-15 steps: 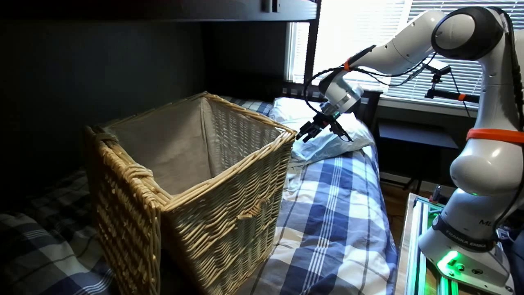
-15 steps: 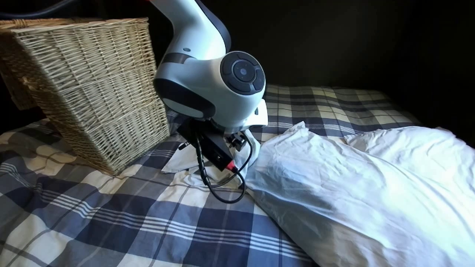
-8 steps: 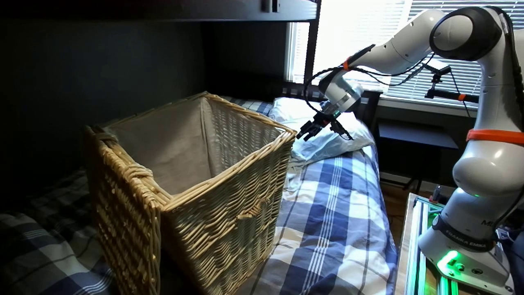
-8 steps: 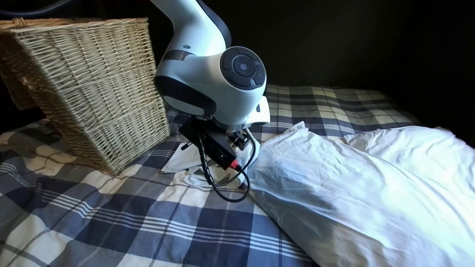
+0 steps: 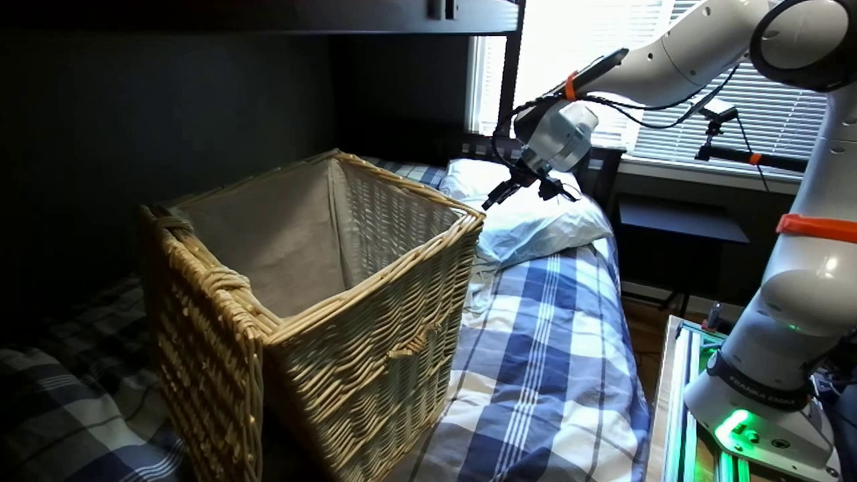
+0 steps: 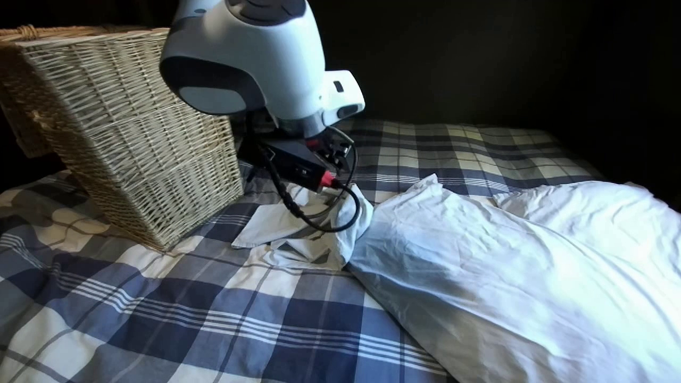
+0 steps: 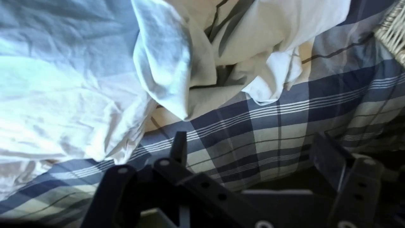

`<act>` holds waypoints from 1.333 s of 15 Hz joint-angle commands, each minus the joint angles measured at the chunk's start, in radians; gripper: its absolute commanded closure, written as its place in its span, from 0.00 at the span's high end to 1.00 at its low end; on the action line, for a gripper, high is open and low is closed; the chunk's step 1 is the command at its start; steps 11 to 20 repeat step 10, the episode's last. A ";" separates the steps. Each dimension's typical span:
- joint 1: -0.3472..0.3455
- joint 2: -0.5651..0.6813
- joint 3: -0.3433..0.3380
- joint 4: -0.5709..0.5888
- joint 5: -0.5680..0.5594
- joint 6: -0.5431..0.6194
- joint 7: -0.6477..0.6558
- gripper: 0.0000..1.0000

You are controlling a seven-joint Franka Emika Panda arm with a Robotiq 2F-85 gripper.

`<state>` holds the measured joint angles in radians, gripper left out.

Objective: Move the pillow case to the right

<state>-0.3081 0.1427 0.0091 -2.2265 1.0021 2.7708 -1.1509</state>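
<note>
The pillow case is a crumpled white cloth [image 6: 290, 223] lying on the plaid bed between the basket and a white pillow. It also shows in the wrist view [image 7: 243, 41] with a folded, open-looking end, and partly behind the basket in an exterior view [image 5: 478, 291]. I cannot tell whether it joins the pillow's cover. My gripper [image 7: 253, 148] is open, its fingers wide apart with only bedspread seen between them. The gripper [image 5: 499, 195] hangs above the bed near the pillow, apart from the cloth. In an exterior view the wrist camera and cable hide only a little of it.
A tall wicker basket [image 5: 375, 328] stands on the bed beside the cloth, also in an exterior view [image 6: 143, 122] and the wrist view [image 7: 395, 34]. The white pillow [image 6: 495, 266] lies on the cloth's other side. An upper bunk rail [image 5: 268, 17] runs overhead.
My gripper has risen and drawn back from the cloth, mostly in the last half second. The arm's elbow has moved up and back. The cloth, pillow and basket have not visibly moved.
</note>
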 commanded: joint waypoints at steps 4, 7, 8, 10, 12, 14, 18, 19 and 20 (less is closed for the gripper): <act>0.062 -0.102 0.000 -0.149 -0.263 0.158 0.197 1.00; 0.078 -0.153 0.000 -0.223 -0.341 0.170 0.268 1.00; 0.078 -0.160 -0.001 -0.229 -0.343 0.170 0.268 1.00; 0.078 -0.165 -0.004 -0.233 -0.345 0.170 0.268 1.00; 0.078 -0.165 -0.004 -0.233 -0.345 0.170 0.268 1.00; 0.078 -0.165 -0.004 -0.233 -0.345 0.170 0.268 1.00; 0.078 -0.165 -0.004 -0.233 -0.345 0.170 0.268 1.00; 0.078 -0.165 -0.004 -0.233 -0.345 0.170 0.268 1.00; 0.078 -0.165 -0.004 -0.233 -0.345 0.170 0.268 1.00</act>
